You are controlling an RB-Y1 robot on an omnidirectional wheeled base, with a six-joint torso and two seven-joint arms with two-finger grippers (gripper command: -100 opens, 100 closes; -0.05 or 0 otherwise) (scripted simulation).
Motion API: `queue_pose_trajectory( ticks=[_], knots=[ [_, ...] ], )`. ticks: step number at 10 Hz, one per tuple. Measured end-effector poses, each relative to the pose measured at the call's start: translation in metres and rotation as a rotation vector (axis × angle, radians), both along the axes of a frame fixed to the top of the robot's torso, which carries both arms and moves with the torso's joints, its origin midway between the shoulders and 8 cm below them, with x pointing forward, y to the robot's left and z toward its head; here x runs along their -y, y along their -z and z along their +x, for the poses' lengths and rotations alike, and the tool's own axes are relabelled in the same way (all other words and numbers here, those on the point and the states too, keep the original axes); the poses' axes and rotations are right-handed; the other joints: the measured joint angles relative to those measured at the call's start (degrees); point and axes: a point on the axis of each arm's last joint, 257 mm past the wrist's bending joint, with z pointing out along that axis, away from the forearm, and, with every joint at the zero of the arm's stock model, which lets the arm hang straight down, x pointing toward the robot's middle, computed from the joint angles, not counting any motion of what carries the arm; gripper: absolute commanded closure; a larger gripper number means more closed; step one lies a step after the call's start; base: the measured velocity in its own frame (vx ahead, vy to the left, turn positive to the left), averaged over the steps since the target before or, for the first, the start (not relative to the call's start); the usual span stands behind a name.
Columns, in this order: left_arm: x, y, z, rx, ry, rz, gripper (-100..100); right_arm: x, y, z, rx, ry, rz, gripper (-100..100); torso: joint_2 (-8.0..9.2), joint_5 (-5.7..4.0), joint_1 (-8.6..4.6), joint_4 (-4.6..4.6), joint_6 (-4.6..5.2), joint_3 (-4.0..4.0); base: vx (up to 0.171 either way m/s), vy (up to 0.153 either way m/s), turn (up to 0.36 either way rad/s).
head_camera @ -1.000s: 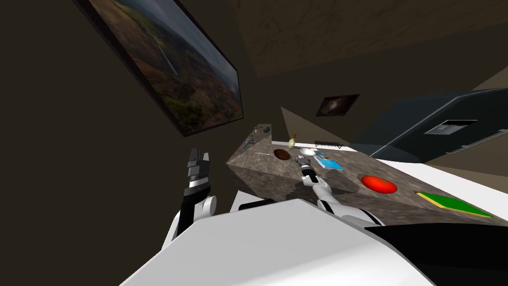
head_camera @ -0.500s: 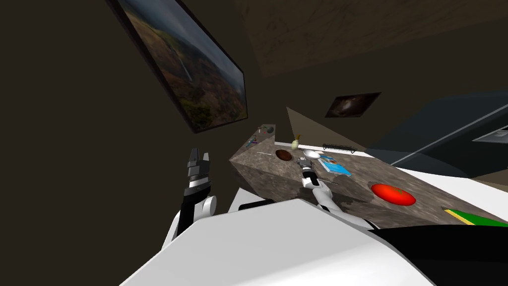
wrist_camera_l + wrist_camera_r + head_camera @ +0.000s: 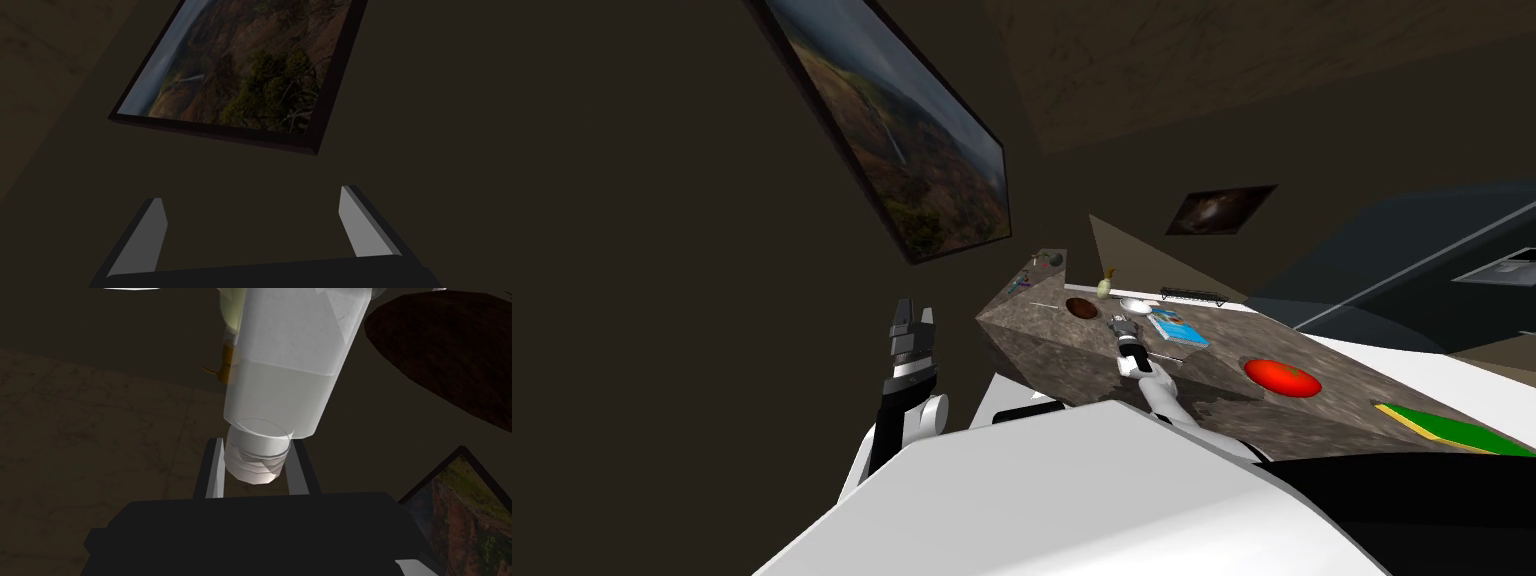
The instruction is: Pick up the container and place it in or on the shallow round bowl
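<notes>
The right gripper [image 3: 256, 444] has its fingers clamped on the threaded neck of a translucent white bottle-like container [image 3: 285, 378]. It is held over the mottled brown stone desk [image 3: 1057, 350], just beside the shallow round silver bowl [image 3: 1135, 306]. The left gripper [image 3: 252, 195] is raised, fingers apart.

Your right pincer [image 3: 256, 443], clamped on the container [image 3: 285, 363], is hemmed in over the worktop [image 3: 1217, 350]. The brown dish [image 3: 1082, 309] lies near on its left, the blue book [image 3: 1179, 328] just beside its right, the pale shallow bowl [image 3: 1136, 306] just beyond, and a small yellowish bottle [image 3: 1104, 287] behind that. Bare worktop runs between the book and the red round thing [image 3: 1281, 377]. Your left pincer [image 3: 914, 310] hangs spread in open air off the worktop's corner.
</notes>
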Motion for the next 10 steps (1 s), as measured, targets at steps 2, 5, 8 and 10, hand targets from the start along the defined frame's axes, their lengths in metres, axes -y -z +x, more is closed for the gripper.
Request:
queue_pose_trajectory(
  ticks=[2,5,8,10],
  knots=[
    [0.000,0.000,0.000,0.000,0.000,0.000,0,-0.006,-0.006,0.012,0.011,-0.008,0.028,100,-0.14,0.01,0.02,0.01,-0.05,-0.05,-0.085,0.063,0.018],
    [0.000,0.000,0.000,0.000,0.000,0.000,0,-0.009,-0.022,0.032,0.023,-0.015,0.044,100,-0.61,0.03,0.11,-0.07,-0.11,-0.32,0.003,0.068,0.013],
    [0.000,0.000,0.000,0.000,0.000,0.000,0,-0.006,-0.037,0.047,0.022,-0.014,0.051,100,-0.81,0.04,0.10,-0.13,-0.12,-0.44,0.038,0.073,0.016],
    [0.000,0.000,0.000,0.000,0.000,0.000,0,-0.001,-0.044,0.056,0.017,-0.011,0.052,100,-0.87,0.05,0.12,-0.16,-0.11,-0.48,0.040,0.072,0.013]
  ],
)
